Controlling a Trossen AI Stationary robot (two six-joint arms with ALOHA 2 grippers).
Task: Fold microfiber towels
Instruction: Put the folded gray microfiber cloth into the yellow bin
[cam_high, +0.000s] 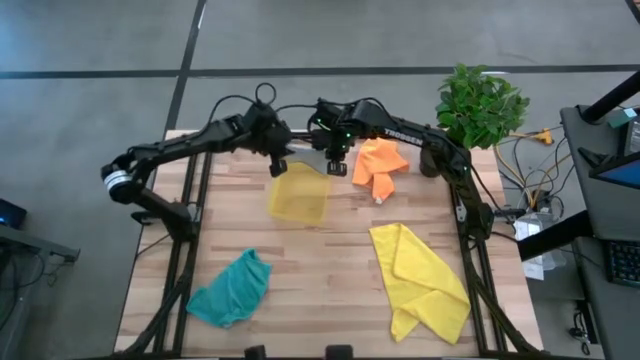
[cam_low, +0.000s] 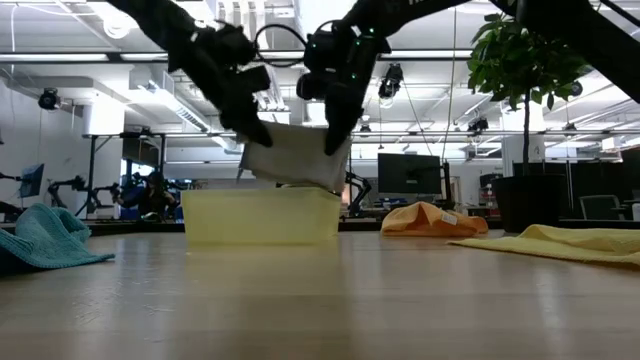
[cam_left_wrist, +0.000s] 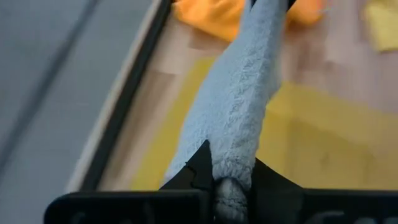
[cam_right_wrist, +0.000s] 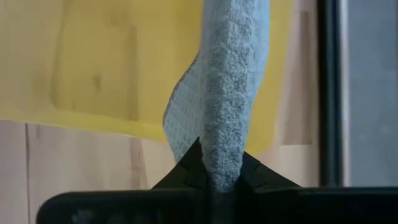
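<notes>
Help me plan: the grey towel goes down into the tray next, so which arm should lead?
Neither clearly. Left gripper and right gripper each pinch the grey towel, level above the tray; probably both lower together.

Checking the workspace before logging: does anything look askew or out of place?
Nothing damaged. The teal towel, orange towel and yellow towel lie crumpled, unfolded; both grippers hold the grey towel above the tray.

Looks like a robotics lab. Dark computer monitors (cam_low: 408, 173) and exposed ceiling ducts (cam_low: 150, 78) sit behind the wooden butcher-block worktop (cam_high: 330, 262). Plain grey concrete floor (cam_high: 90, 110) too.
</notes>
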